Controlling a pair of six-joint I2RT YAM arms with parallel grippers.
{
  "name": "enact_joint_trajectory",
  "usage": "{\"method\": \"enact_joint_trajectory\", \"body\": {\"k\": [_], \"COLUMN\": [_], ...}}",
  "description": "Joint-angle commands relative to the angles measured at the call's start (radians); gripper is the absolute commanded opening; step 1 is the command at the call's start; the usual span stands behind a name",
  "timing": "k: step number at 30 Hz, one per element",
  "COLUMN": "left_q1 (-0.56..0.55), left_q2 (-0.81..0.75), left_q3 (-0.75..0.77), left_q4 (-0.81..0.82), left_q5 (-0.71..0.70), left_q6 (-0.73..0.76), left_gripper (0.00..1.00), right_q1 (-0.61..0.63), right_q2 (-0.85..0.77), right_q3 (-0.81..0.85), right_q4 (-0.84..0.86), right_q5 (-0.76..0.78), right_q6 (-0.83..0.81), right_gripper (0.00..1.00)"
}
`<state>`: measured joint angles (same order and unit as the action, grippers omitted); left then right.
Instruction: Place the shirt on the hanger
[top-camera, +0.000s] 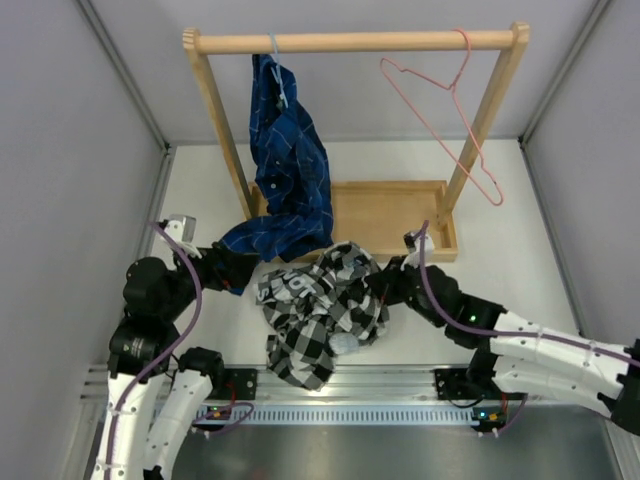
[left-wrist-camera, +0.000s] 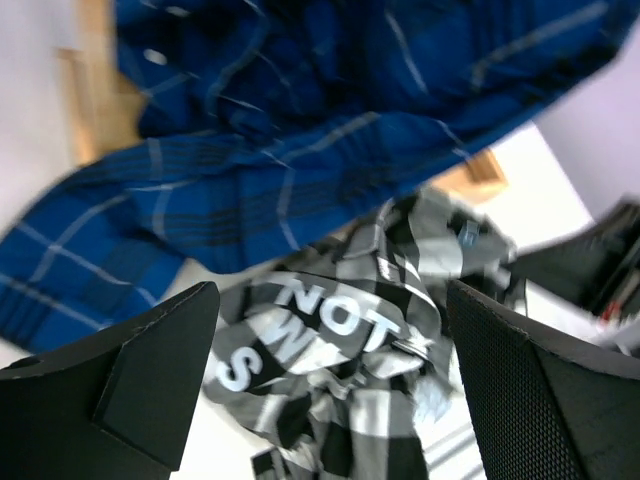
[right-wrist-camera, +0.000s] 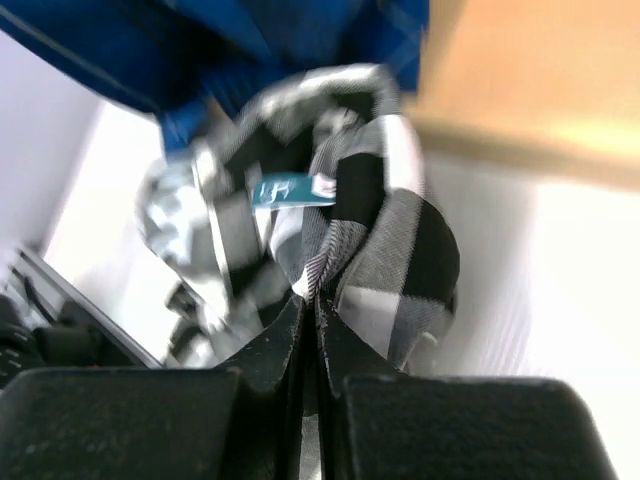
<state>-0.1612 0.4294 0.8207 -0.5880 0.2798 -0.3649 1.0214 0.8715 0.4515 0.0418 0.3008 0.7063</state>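
The black-and-white check shirt (top-camera: 320, 310) lies crumpled on the table in front of the rack, its white lettering on a dark panel facing up (left-wrist-camera: 330, 330). My right gripper (top-camera: 385, 283) is shut on a fold of the shirt (right-wrist-camera: 390, 260) at its right edge, near the collar tag. My left gripper (top-camera: 240, 272) is open and empty just left of the shirt, under the hem of the blue shirt; its fingers (left-wrist-camera: 140, 370) frame the lettering. The pink wire hanger (top-camera: 450, 120) hangs by its hook from the right end of the rail, tilted.
A dark blue plaid shirt (top-camera: 285, 170) hangs on a pale hanger (top-camera: 277, 70) at the rail's left end, its hem draping to the table. The wooden rack (top-camera: 350, 42) has a tray base (top-camera: 400, 215) just behind the shirt. Grey walls close both sides.
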Motion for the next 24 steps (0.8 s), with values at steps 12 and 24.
{"method": "enact_joint_trajectory", "body": {"k": [12,24], "left_q1": [-0.012,-0.400], "left_q2": [-0.024,0.144], "left_q3": [-0.135,-0.256], "left_q4": [0.211,0.295], "left_q5": [0.312,-0.070], "left_q6": [-0.219,-0.247], "left_gripper": [0.98,0.98], "right_q1": [0.035,0.097], "right_q2": [-0.135,-0.299], "right_q3": [0.261,0.006], "right_q4": [-0.407,-0.174], "right_q5": [-0.107,-0.137], "right_q6": [-0.307,-0.267], "right_gripper": [0.00,0.00]}}
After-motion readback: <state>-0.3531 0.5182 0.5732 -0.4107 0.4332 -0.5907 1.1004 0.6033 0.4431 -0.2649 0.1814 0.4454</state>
